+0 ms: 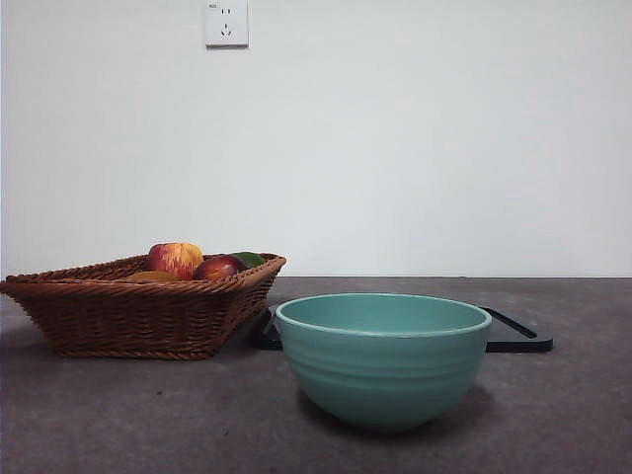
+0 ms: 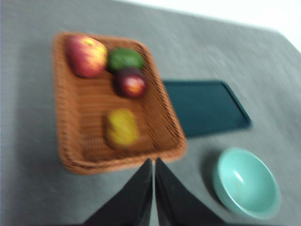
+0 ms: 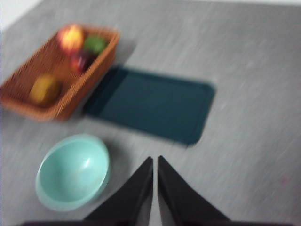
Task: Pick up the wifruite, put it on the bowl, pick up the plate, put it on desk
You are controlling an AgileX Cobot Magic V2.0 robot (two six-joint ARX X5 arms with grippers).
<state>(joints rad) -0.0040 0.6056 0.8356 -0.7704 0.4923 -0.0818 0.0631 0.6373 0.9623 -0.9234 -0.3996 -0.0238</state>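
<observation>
Both grippers hang high over the table, neither touching anything. Left gripper (image 2: pixel 154 162) has its jaws pressed together w/ nothing between them, above the near edge of the wicker basket (image 2: pixel 70 160). Right gripper (image 3: pixel 155 160) is likewise closed and empty, over bare table (image 3: pixel 254 141) just beside the bowl (image 3: pixel 73 172).

Wifruite (image 2: pixel 121 127) lies in the basket, on its own toward the end nearest the left gripper, apart from the other fruit. At the far end sit a red-and-yellow apple (image 2: pixel 87 55), a green fruit (image 2: pixel 125 59) and a dark red fruit (image 2: pixel 131 82), the last two touching or nearly so; wrist views are blurred, hard to say. From the front only a sliver of the wifruite (image 1: pixel 150 277) shows above the rim.

Teal bowl (image 1: pixel 382 357) stands upright on the table, nearest the front camera, nothing in it. Behind it lies a flat dark tray (image 1: pixel 518 336), its one end just beside the basket (image 1: pixel 128 316). A wall socket (image 1: pixel 226 24) shows above.
</observation>
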